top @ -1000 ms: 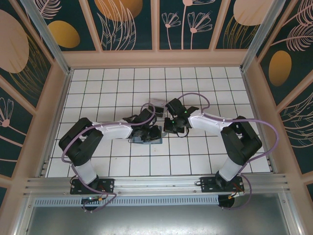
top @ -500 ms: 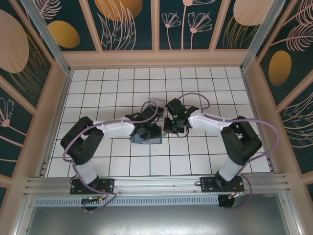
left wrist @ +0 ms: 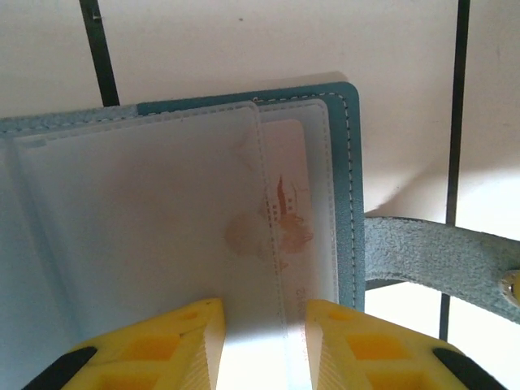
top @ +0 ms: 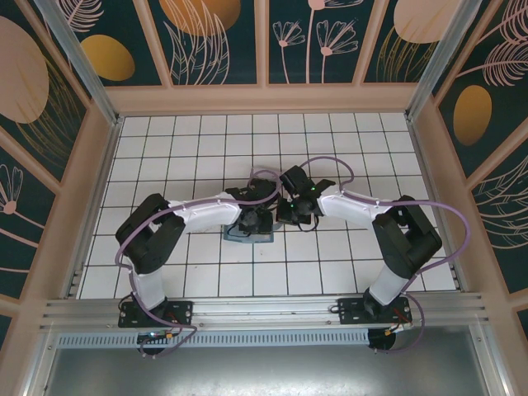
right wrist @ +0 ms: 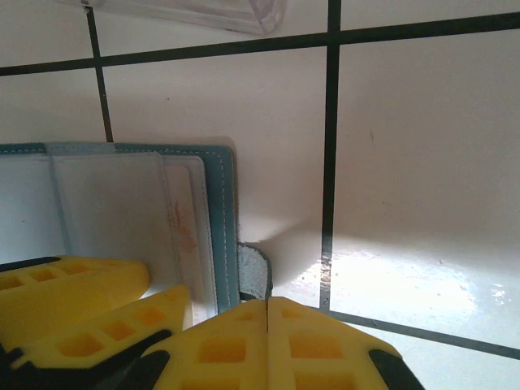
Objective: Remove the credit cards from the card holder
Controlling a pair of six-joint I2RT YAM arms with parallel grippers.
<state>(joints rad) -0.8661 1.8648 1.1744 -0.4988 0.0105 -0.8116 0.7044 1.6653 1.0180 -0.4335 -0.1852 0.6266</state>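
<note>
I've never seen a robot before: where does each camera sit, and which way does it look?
Top: above and behind the arms, looking down on the tiled table; both arms show.
Left wrist: on its arm, looking down at the open wallet; left gripper at the bottom, fingers apart.
Right wrist: low over the table beside the wallet; right gripper at the bottom, shut.
Shared: both wrist views catch the wallet's strap.

The card holder [left wrist: 351,187] is teal-blue with pale stitching along its edge, and its inner pockets [left wrist: 146,219] are frosted pale grey. The card [left wrist: 299,203] inside is whitish with a reddish-brown mark. The left gripper [left wrist: 264,321] and right gripper [right wrist: 266,313] are bright yellow. The table [top: 330,148] is white tile with black lines. The walls [top: 214,41] are dark teal with orange ovals and pale pink plants.
</note>
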